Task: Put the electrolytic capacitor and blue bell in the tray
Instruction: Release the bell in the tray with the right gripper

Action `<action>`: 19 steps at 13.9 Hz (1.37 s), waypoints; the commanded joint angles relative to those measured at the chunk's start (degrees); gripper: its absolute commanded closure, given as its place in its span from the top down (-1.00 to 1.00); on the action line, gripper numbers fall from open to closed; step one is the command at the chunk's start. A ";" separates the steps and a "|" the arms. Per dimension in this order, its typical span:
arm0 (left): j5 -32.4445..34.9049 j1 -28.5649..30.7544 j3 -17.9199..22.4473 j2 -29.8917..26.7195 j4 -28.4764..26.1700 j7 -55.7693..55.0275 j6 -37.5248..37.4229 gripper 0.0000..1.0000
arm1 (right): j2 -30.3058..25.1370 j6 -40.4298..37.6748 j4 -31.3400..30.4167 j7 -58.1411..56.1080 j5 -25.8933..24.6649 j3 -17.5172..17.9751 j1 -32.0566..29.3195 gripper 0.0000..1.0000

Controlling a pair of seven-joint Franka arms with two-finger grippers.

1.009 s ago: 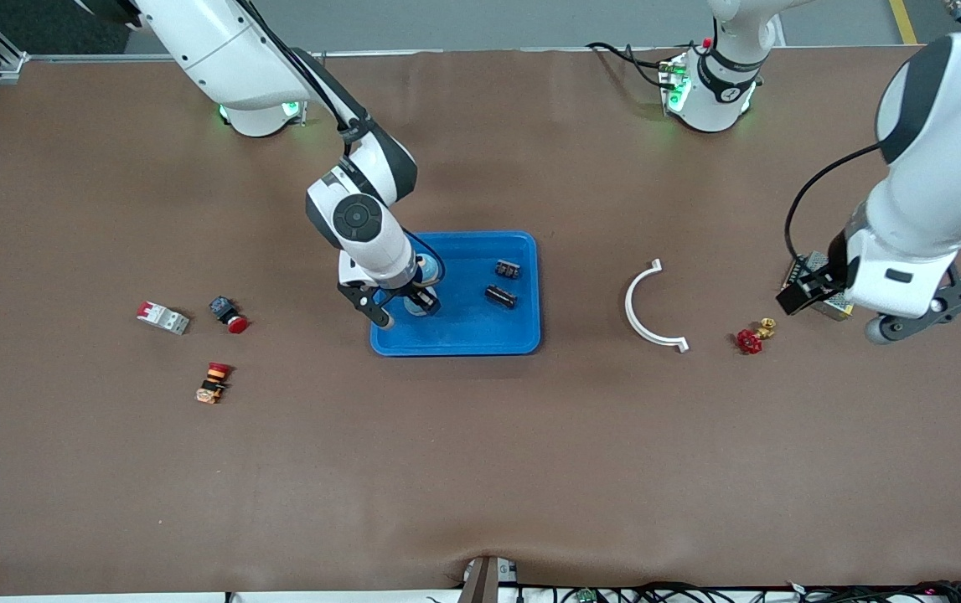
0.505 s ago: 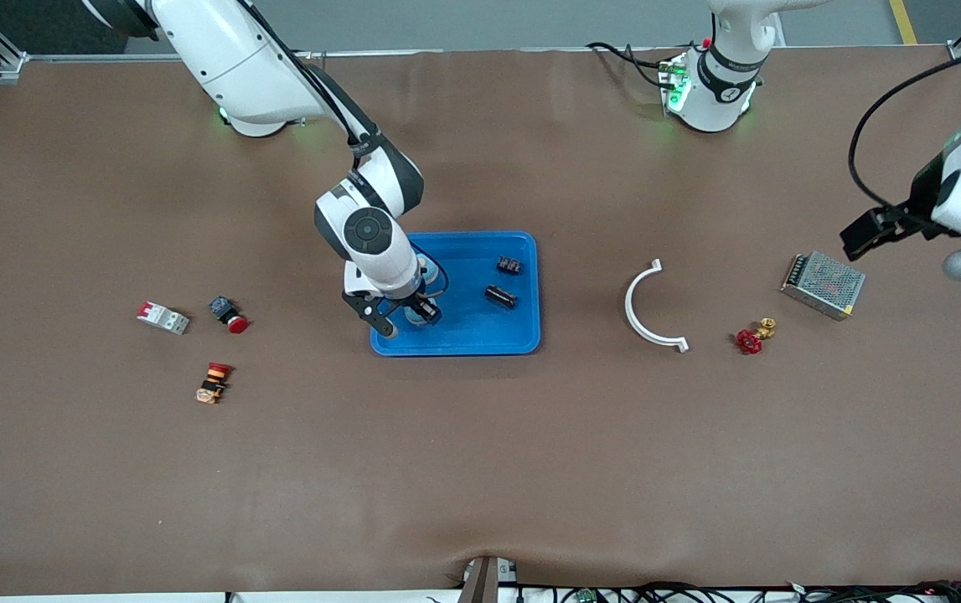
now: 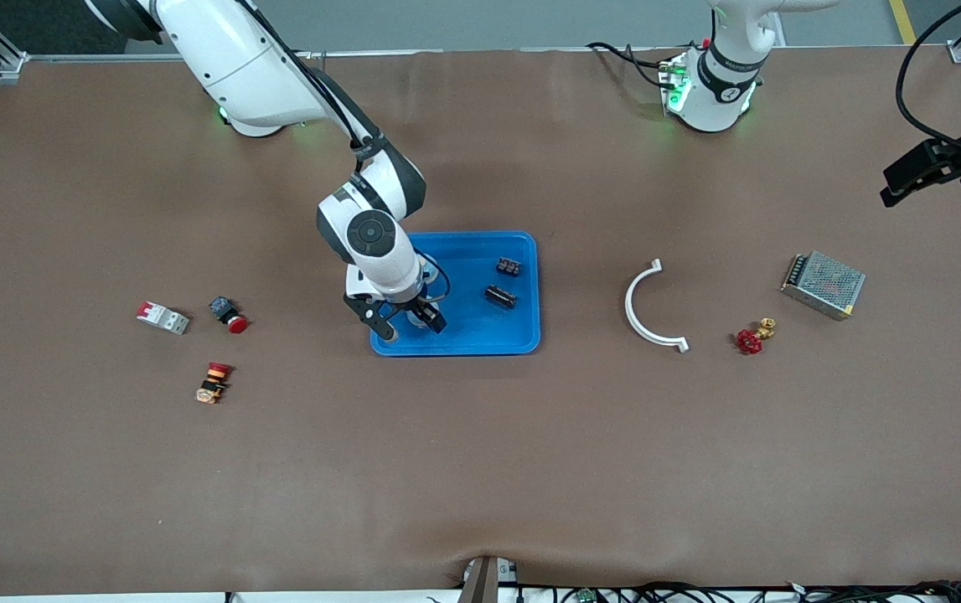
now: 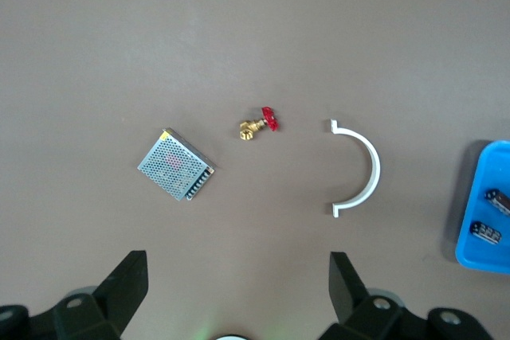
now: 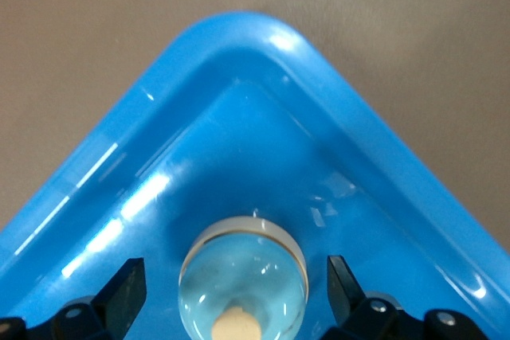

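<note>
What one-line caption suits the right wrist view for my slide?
Open right hand straddling the blue bell in the tray corner.

My right claw (image 3: 410,323) stands low in the tray (image 3: 522,335), in the corner nearest the front camera toward the right arm's end, and the blue bell (image 5: 243,280) sits between my parted fingers (image 5: 123,292) with a gap on each side, so the raised rim hems me in and straight up is the clear way out. Two black capacitors (image 3: 503,282) lie toward the tray's other end, leaving bare floor between them and me. The wide table nearer the front camera is open.
</note>
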 commanded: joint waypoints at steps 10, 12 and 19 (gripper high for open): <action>-2.63 -1.00 -0.88 -4.50 -4.17 1.57 -1.43 1.00 | -3.26 -18.68 7.24 -28.77 -1.42 -0.02 -14.33 1.00; -3.08 -0.91 -1.23 -4.50 -4.44 1.48 -0.81 1.00 | -3.88 -19.39 6.98 -33.53 -1.42 -0.02 -17.15 1.00; -1.94 -0.38 -2.81 -5.12 -6.11 0.69 0.07 1.00 | -8.27 -22.91 6.01 -54.96 -1.42 0.07 -27.78 1.00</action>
